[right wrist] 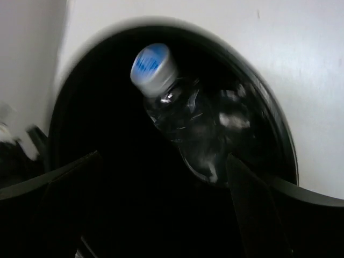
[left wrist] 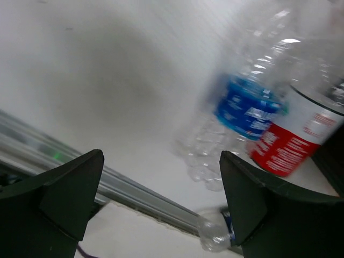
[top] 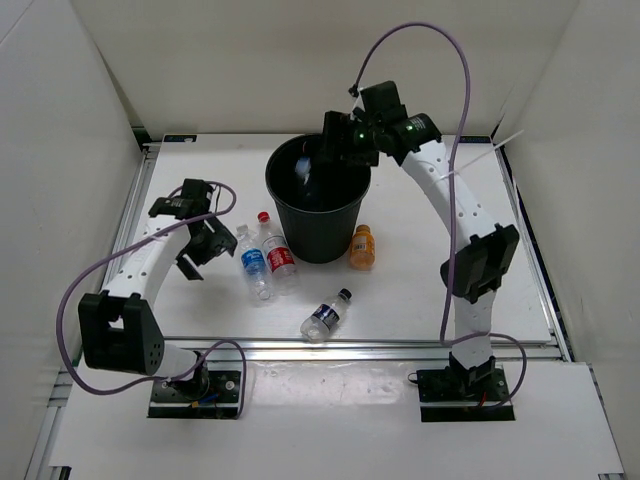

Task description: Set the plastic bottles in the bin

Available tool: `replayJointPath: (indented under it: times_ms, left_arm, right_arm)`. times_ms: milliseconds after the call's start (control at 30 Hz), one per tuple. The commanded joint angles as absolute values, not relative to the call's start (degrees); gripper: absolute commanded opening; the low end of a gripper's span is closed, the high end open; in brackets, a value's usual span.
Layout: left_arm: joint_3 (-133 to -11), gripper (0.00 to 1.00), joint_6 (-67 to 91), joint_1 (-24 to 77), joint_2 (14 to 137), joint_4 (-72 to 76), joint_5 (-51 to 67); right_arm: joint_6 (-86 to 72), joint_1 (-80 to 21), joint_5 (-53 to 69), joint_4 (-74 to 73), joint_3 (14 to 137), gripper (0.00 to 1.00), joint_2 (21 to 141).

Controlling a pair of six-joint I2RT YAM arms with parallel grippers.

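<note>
The black bin stands at the table's back middle. My right gripper hangs open over its mouth; in the right wrist view a plain clear bottle with a pale blue cap lies inside the bin, free of the fingers. My left gripper is open and empty, just left of the blue-label bottle and the red-label bottle, which lie side by side. Both show in the left wrist view. The orange bottle stands right of the bin. The dark-label bottle lies near the front.
White walls enclose the table on three sides. A metal rail runs along the front edge, also visible in the left wrist view. Purple cables loop from both arms.
</note>
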State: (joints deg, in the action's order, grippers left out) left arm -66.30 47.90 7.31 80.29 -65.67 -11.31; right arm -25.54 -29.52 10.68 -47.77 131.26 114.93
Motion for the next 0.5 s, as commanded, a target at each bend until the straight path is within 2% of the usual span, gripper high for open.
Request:
replayJointPath:
  times_ms: [0,200,467]
  left_arm:
    - [-66.0,1.0,44.8,7.6,80.8,-57.2,1.1]
    - [-64.1,1.0,44.1,7.6,83.5,-51.1,7.0]
    - [-62.8,1.0,41.7,9.6,91.2,-45.5,10.6]
  right_arm:
    - [-21.0,-29.2,9.7,-48.5,129.6,1.0,107.1]
    - [-21.5,-26.6,8.6,-49.0,125.1,1.0,98.7]
    - [-21.5,-26.1,8.6,-50.8,118.3,1.0,94.6]
